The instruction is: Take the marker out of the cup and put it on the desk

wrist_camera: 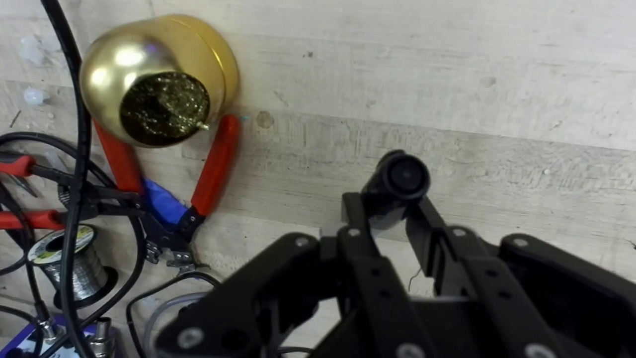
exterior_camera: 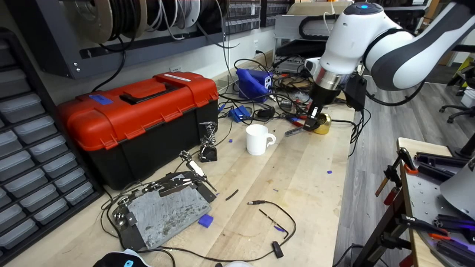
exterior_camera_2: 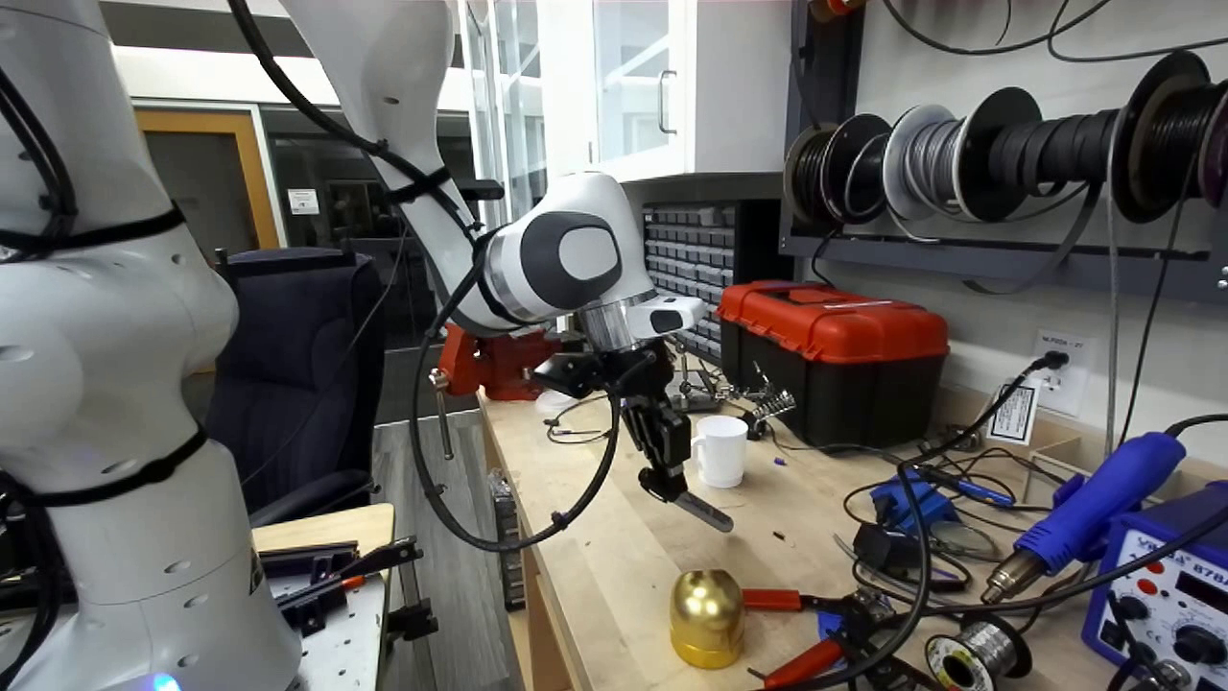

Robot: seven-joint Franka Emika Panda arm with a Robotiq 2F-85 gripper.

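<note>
My gripper is shut on the marker, a slender dark stick, and holds it tilted over the desk. In an exterior view the gripper holds the marker near its upper end. In the wrist view the dark round end of the marker points toward the camera between the fingertips. The marker seems a little above the desktop; contact cannot be told. The white cup stands upright on the desk, apart from the gripper. It also shows in an exterior view.
A gold tip cleaner stands close to the gripper, with red-handled pliers beside it. A solder spool, cables and a blue soldering station lie nearby. A red toolbox stands along the wall.
</note>
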